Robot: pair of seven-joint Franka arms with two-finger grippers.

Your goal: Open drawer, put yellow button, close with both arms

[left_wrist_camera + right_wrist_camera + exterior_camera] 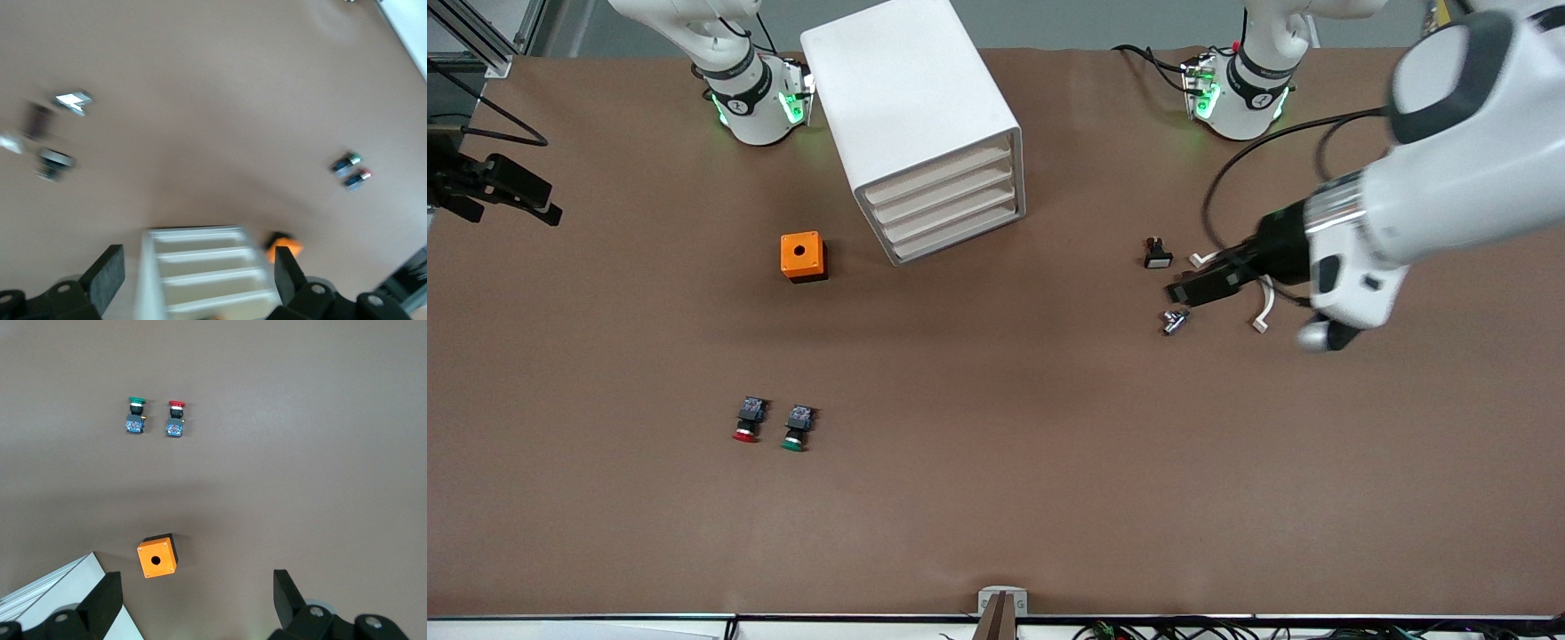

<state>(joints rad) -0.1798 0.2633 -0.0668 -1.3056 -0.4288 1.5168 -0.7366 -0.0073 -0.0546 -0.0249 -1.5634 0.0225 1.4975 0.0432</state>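
My access to the drawer cabinet (925,124) front, frame centre, is unobstructed; the orange box (803,256) stands beside it.

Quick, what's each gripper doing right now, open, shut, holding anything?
Left gripper: open, empty, over the table at the left arm's end.
Right gripper: open, empty, at the left edge of the front view.

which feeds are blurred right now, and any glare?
Left wrist view: motion-smeared throughout; the white drawer unit and the red-capped and green-capped switches look soft. Right wrist view: sharp, evenly lit, soft shadow beside the orange box. Front view: table crisp, left arm blurred; no glare on the tabletop.
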